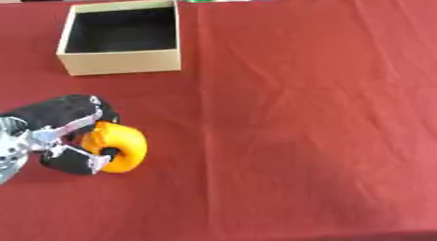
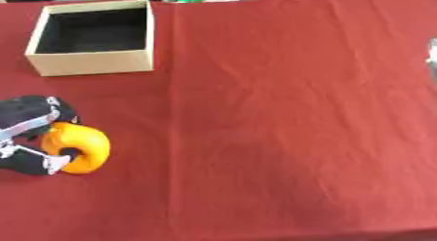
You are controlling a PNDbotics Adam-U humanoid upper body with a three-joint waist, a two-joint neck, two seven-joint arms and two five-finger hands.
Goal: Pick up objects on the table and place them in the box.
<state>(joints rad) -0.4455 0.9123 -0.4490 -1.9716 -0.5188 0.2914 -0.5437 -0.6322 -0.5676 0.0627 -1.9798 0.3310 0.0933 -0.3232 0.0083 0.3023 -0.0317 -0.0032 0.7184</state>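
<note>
my left hand [image 1: 53, 137] low on the table's left, fingers curled around the orange ring [image 1: 117, 147] — it sits on the red cloth [image 1: 299, 113] | box [image 1: 119, 64] open, well beyond | risk: round ring rolls out as I lift — or clips the near wall

Light is even and fairly bright across the red tablecloth [image 1: 307, 113], soft rather than harsh, with no glare spots. Faint creases in the cloth show as slightly darker lines. The cardboard box [image 1: 119, 63] has a dark interior and casts only a thin, weak shadow at its near base. Both views are soft overall, with fine detail smeared. The left hand [image 1: 64, 137] and the orange object [image 1: 124, 147] have fuzzy outlines, and a diffuse shadow lies beneath them. The far edge is blurred.
</note>
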